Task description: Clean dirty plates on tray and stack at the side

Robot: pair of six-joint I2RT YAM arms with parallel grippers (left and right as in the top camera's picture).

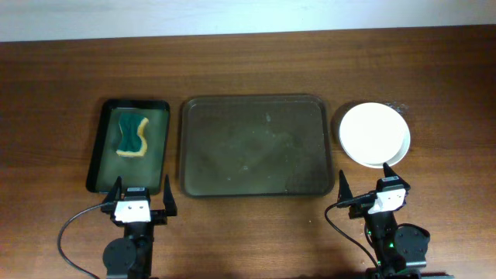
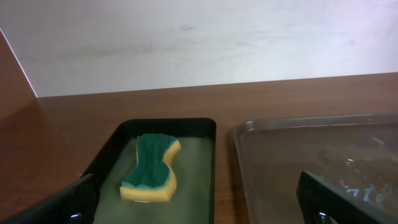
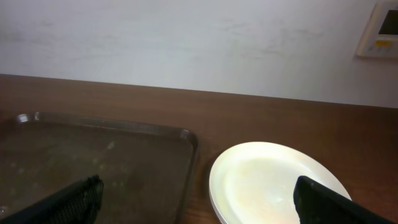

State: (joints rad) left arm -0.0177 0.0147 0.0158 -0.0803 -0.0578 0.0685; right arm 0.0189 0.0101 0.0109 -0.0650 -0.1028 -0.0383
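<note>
The dark olive-brown tray [image 1: 256,146] lies mid-table with no plate on it, only wet streaks; it also shows in the left wrist view [image 2: 323,149] and the right wrist view [image 3: 93,162]. The plates [image 1: 373,134] sit in a stack right of the tray, a white one on top, the lower ones mostly hidden; the stack also shows in the right wrist view [image 3: 273,183]. My left gripper [image 1: 140,203] is open and empty near the front edge, below the black tray. My right gripper [image 1: 372,198] is open and empty in front of the stack.
A narrow black tray [image 1: 129,143] with greenish liquid stands left of the big tray and holds a yellow-and-green sponge [image 1: 132,133], which also shows in the left wrist view [image 2: 151,169]. A white wall runs behind the table's far edge.
</note>
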